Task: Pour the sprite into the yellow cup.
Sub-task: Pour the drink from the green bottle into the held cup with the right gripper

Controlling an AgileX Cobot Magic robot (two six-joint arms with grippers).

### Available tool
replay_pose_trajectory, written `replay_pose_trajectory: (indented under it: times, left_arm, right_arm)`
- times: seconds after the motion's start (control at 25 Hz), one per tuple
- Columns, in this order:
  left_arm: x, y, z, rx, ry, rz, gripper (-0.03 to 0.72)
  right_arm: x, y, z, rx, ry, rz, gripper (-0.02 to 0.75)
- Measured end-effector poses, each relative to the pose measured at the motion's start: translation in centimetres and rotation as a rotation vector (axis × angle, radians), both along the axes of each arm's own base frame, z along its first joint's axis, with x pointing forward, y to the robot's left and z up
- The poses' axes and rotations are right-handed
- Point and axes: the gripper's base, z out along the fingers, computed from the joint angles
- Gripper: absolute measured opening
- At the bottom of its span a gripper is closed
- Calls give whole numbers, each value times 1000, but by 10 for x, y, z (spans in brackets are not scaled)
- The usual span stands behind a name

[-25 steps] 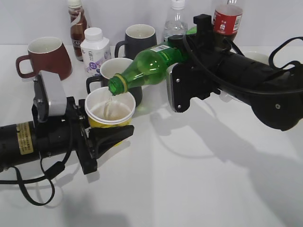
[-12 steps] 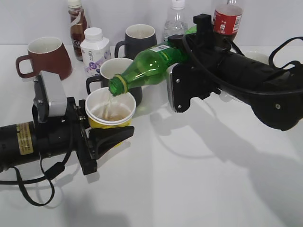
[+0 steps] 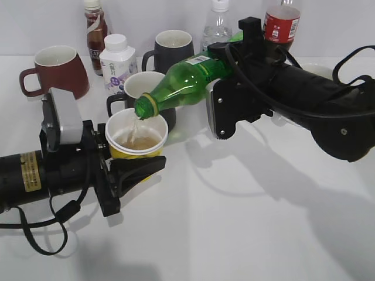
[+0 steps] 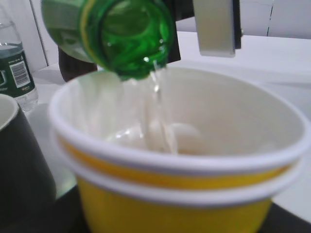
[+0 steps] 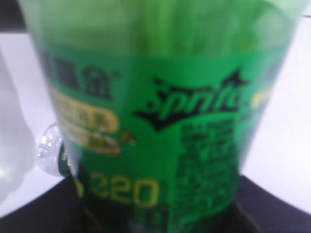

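My right gripper (image 3: 225,73) is shut on the sprite (image 3: 181,82), a green bottle with no cap on, tipped with its mouth down and to the left. Its label fills the right wrist view (image 5: 155,145). A thin clear stream runs from the mouth (image 4: 131,39) into the yellow cup (image 3: 136,140). My left gripper (image 3: 132,167) is shut on the yellow cup and holds it under the mouth. The cup (image 4: 170,194) is yellow with a white rim and looks double-stacked. Liquid shows inside it.
Behind the cup stand a dark mug (image 3: 146,88), a grey mug (image 3: 173,47), a brown-red mug (image 3: 55,70), a small white bottle (image 3: 117,61), a brown bottle (image 3: 95,29), a clear water bottle (image 3: 218,26) and a cola bottle (image 3: 282,23).
The sprite keeps running into the cup and the level inside has risen a little. Both arms hold nearly still.
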Motion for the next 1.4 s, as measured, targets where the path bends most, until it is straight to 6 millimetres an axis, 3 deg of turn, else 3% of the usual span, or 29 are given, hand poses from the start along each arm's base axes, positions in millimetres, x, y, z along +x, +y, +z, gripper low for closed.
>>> replay_pose_trajectory:
  times: [0.76,1.4]
  left_arm:
    - [0,0,0,4,2,1,421]
    - [10,5,5,-33,9,131,421]
  right_arm:
    - [0,0,1,2,-10,-3,357]
    - [-6,7,-5,501,429,-2,357]
